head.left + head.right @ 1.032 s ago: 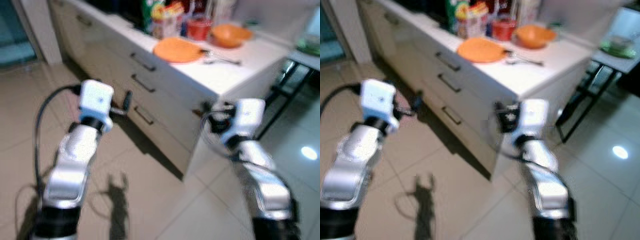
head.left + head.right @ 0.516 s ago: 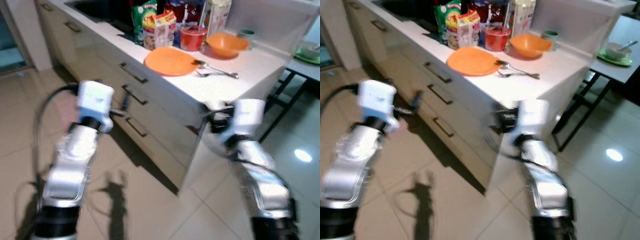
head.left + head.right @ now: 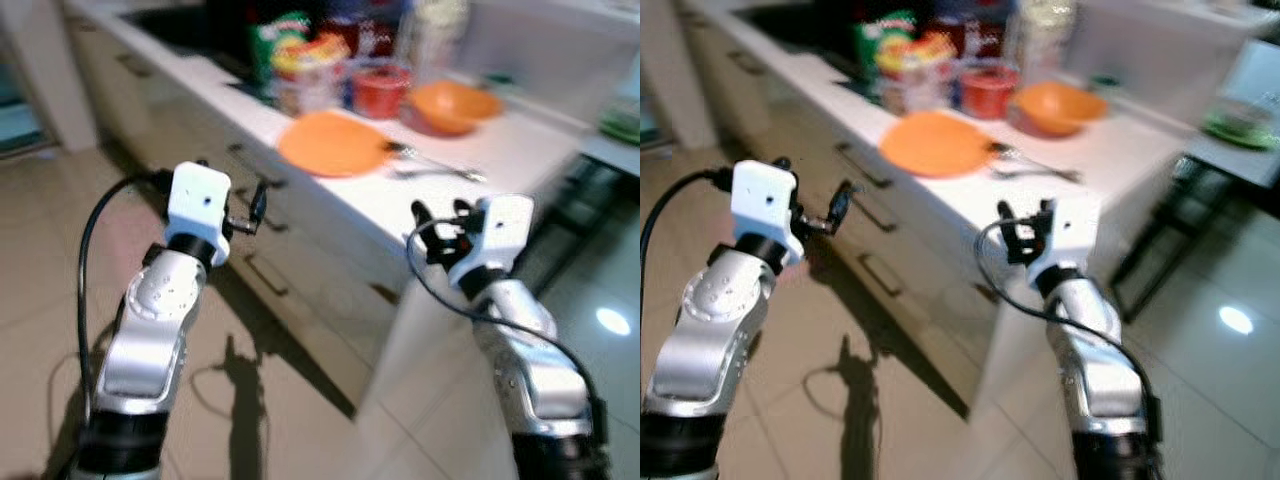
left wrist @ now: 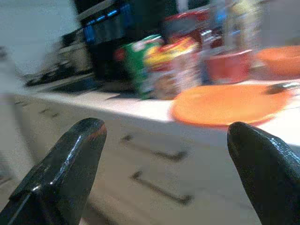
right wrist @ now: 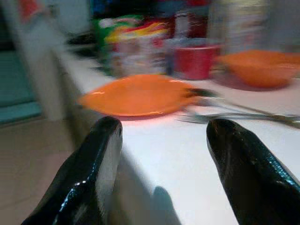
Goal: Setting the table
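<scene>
An orange plate (image 3: 335, 143) lies on the white counter (image 3: 520, 150), with a fork and spoon (image 3: 435, 165) just right of it. Behind them stand a red cup (image 3: 382, 88) and an orange bowl (image 3: 455, 105). My left gripper (image 3: 250, 208) is open and empty, held in front of the counter's drawers, left of and below the plate. My right gripper (image 3: 440, 212) is open and empty too, just short of the counter edge near the cutlery. In the right wrist view the plate (image 5: 136, 93) and the fork (image 5: 234, 115) lie straight ahead between the fingers (image 5: 93, 173).
Snack bags (image 3: 300, 60) and a carton (image 3: 430, 30) crowd the back of the counter. Drawers with dark handles (image 3: 265, 275) face me below it. A dark-legged table (image 3: 590, 170) stands to the right. Tiled floor (image 3: 60, 260) lies open to the left.
The whole view has shifted and the counter looks nearer. Both arms stay raised with open fingers; the right gripper sits about as high as before against the counter edge.
</scene>
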Motion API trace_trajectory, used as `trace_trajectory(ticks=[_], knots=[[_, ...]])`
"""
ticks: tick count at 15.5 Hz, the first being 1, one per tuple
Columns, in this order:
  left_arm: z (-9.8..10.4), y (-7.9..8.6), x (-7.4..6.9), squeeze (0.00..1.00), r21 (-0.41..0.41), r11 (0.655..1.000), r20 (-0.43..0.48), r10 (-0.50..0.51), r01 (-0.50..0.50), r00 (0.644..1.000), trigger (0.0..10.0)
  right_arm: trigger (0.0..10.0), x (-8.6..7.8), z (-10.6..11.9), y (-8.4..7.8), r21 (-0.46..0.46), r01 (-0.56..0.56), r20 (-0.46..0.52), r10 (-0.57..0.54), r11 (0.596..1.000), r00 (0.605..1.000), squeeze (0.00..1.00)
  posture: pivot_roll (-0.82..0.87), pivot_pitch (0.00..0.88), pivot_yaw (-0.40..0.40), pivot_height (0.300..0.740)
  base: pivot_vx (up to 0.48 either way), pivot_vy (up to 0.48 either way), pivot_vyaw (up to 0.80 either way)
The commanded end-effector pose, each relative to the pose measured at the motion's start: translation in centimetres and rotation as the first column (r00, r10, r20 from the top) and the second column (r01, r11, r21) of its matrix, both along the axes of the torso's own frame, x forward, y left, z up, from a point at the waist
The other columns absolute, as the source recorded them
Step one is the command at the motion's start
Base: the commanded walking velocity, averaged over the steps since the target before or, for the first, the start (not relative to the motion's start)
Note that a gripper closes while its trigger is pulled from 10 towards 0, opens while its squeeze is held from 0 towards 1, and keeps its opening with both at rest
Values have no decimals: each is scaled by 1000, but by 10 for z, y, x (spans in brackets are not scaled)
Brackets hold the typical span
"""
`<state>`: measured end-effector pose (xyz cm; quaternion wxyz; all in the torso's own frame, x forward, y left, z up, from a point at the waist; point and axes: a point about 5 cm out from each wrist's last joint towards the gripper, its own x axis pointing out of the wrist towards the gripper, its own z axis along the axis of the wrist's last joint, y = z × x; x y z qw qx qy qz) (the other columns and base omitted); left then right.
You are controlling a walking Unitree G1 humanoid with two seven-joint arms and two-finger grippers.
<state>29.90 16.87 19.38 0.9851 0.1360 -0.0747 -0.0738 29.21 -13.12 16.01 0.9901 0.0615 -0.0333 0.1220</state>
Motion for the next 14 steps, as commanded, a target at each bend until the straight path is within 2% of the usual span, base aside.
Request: trace_trajectory(ticks=[1,14], knots=[[4,-4,2,0,-10,1000,12,-10,10,1000,10000,10000,1,4,-7,-14,14,16,-13,1000,1000,0,45,0,-50,740,412,0,0],[6,-8,4,0,-47,998,21,-35,36,999,10000,10000,-1,9,-7,5,0,48,-1,1000,999,0,45,0,-54,740,410,0,0]])
